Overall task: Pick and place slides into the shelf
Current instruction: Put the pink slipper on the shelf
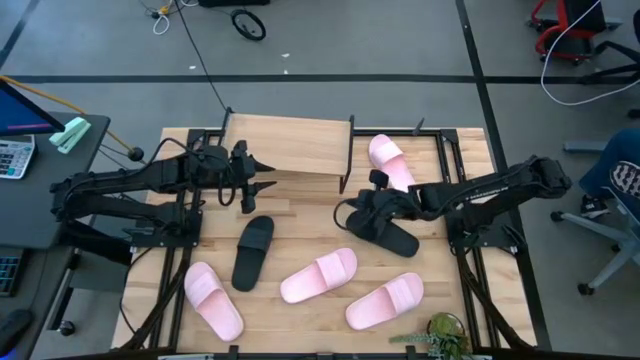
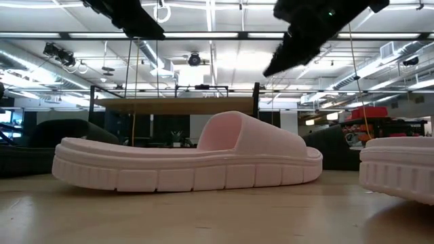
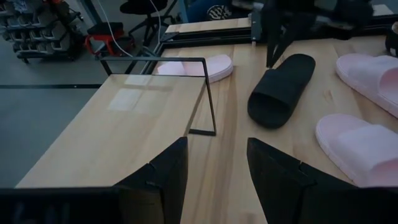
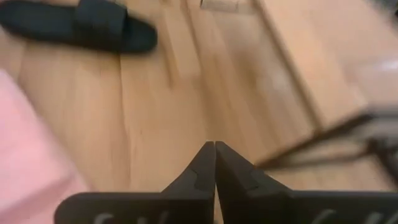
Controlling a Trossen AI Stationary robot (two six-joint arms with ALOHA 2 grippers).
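Observation:
The shelf (image 1: 290, 145) stands at the table's far middle, with a light wooden top board (image 3: 118, 124) on a thin black frame. My left gripper (image 1: 252, 178) hovers open at the shelf's left front corner, fingers (image 3: 168, 171) spread. My right gripper (image 1: 350, 213) is shut in the air (image 4: 215, 149) at the left end of a black slide (image 1: 388, 232) (image 3: 283, 87) lying flat on the table. A second black slide (image 1: 252, 250) lies left of centre. One pink slide (image 1: 388, 160) rests right of the shelf. Three pink slides (image 1: 212, 300), (image 1: 320, 275), (image 1: 385, 300) lie near the front edge.
The low view is filled by a pink slide (image 2: 190, 159) on its sole, with the shelf (image 2: 183, 105) behind it. A small plant (image 1: 445, 335) sits at the near right edge. Bare wood (image 1: 310, 215) lies between the shelf and the slides.

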